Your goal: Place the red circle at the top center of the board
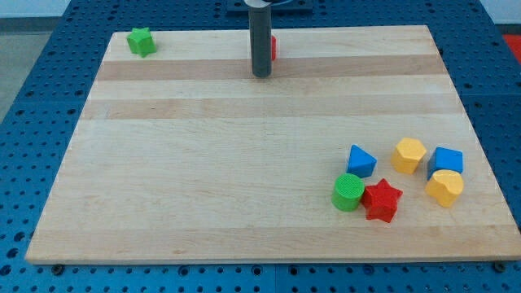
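The red circle (273, 47) is at the top centre of the wooden board (203, 163), mostly hidden behind my rod; only a red sliver shows at the rod's right side. My tip (261, 76) rests on the board just below and slightly left of the red circle, close to it; contact cannot be made out.
A green star (141, 41) lies at the board's top left corner. At the lower right are a blue triangle (361, 160), a yellow hexagon (409, 155), a blue block (446, 161), a yellow heart (444, 188), a green circle (348, 192) and a red star (382, 200).
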Controlling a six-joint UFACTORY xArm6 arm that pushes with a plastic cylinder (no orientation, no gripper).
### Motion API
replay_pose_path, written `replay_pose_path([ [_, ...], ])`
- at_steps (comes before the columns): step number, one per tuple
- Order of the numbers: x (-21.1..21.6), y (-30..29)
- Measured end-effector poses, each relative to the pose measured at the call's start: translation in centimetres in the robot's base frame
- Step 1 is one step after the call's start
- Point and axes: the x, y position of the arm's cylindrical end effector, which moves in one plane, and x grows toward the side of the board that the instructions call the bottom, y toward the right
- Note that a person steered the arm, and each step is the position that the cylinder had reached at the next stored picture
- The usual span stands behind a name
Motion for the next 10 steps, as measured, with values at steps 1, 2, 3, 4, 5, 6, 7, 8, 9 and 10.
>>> replay_pose_path([
  [1,-2.1,0.0],
  [2,-3.3,-0.4],
  [3,-3.3,-1.3],
  [4,-3.3,-1.3],
  [5,-3.3,-1.3],
  [6,-3.8,-1.3],
  [7,-4.1,-1.0],
  [8,-4.1,-0.4],
  [9,-4.1,-0.4],
  [10,-3.8,-0.4],
])
